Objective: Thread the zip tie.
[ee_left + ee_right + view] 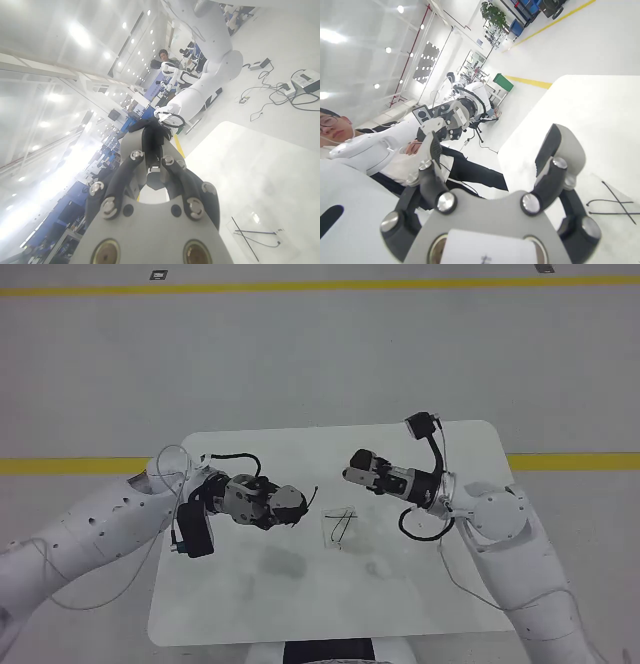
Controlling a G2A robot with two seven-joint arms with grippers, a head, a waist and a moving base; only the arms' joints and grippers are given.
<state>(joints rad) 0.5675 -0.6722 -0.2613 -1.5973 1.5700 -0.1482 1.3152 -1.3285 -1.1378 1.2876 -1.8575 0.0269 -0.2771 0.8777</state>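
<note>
a: top view: left gripper (300, 505) is seen closed on a tie (314, 496), held above table (440, 594). threaded yet?
b: no. right gripper (492, 140) is spread wide, nothing gripped; tail not yet fed thru head. other ties (340, 526) seen on table betw. grippers.

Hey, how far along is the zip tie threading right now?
Done: the left end effector is shut on one thin black plastic zip tie, held above the white table. In hand: the open right end effector faces it across a gap. Left: gripping the free end and threading it; no loop shows yet. The spare black zip ties lie on a clear sheet.
</note>
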